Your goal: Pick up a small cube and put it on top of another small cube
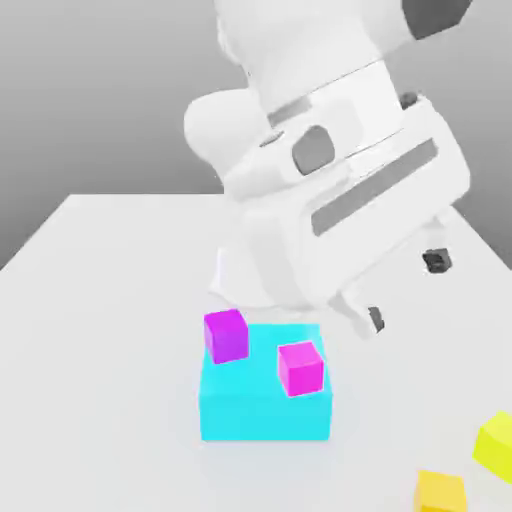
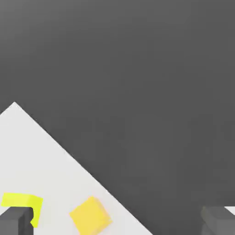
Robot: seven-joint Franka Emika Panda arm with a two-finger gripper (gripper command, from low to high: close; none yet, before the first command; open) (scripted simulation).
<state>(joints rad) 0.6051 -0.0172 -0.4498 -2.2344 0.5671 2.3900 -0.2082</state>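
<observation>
On the white table (image 1: 90,300), a cyan block (image 1: 265,405) carries two magenta cubes (image 1: 226,335), the gripper (image 1: 405,290) hangs with jaws wide and empty, the lemon-yellow cube (image 1: 497,443) (at four o'clock) sits just beside the orange cube (image 1: 440,492).

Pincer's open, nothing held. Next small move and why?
Probably carry the pincer toward the exterior view's lower right and down over the orange cube. The fingers stand apart and empty, high above the table and nearer the cyan block than the target. The orange cube lies free, beside but apart from the yellow cube.
</observation>
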